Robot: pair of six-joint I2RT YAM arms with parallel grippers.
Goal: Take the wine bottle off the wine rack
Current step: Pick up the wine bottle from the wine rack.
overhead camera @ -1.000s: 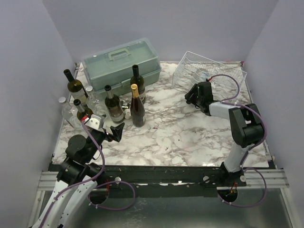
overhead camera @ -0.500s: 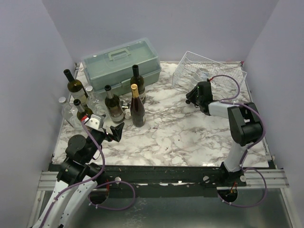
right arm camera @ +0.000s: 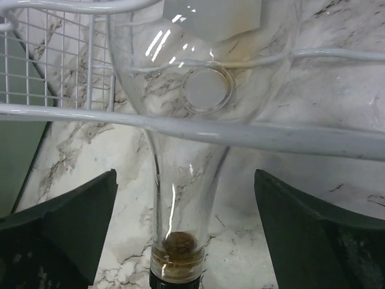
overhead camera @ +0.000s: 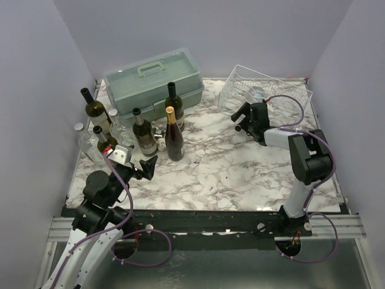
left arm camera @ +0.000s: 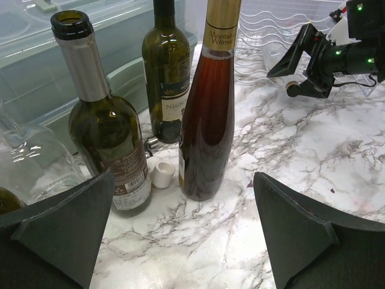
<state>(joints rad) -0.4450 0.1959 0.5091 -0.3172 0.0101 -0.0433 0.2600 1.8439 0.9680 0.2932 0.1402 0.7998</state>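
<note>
Right gripper (right arm camera: pixel 184 174) with its fingers spread wide, one to each side of the neck of the wine bottle (right arm camera: pixel 198 90) and touching neither side. The bottle is clear glass and lies on its side in the wine rack (right arm camera: pixel 54 72), directly ahead of the gripper. Its mouth points back toward the gripper, and a white wire crosses just in front of its shoulder. It looks empty, so it is probably light. It is also rigid, smooth enough to slip, and breakable against the wires. The narrow neck, just ahead of the fingertips, is the likeliest place to take hold. From there a pull along the bottle's own axis would probably clear the front wire best. Only the right wrist view shows the neck lying between the fingers and a brownish plug (right arm camera: pixel 178 244) in the mouth. From the top camera the bottle is a faint glint among the wires. That camera also shows the rack's place on the table (overhead camera: pixel 240 174). The left gripper (left arm camera: pixel 183 180), likewise spread and empty, sits well apart, with standing bottles just ahead of it.
</note>
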